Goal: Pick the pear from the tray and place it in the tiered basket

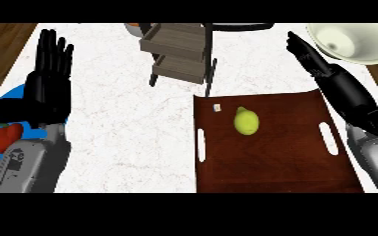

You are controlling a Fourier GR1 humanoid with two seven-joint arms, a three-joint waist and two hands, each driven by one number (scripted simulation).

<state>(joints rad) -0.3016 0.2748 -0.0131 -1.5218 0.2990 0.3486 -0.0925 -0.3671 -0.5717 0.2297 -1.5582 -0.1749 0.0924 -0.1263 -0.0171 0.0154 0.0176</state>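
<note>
The right robot hand (pixel 306 55) was up near the far right of the tabletop (pixel 118 130), fingers straight and holding nothing, well apart from the pear (pixel 246 121). That pear, yellow-green, sat on the dark brown tray (pixel 280 165) toward its far left part, with a tiny white speck (pixel 217 108) on the tray just beside it. Beyond the tray's far left corner stood the tiered basket (pixel 179 52), wooden tiers in a black frame. A big pale bowl (pixel 347 42) was at the far right corner. The left robot hand (pixel 46 87) rested open at the left edge, fingers up.
</note>
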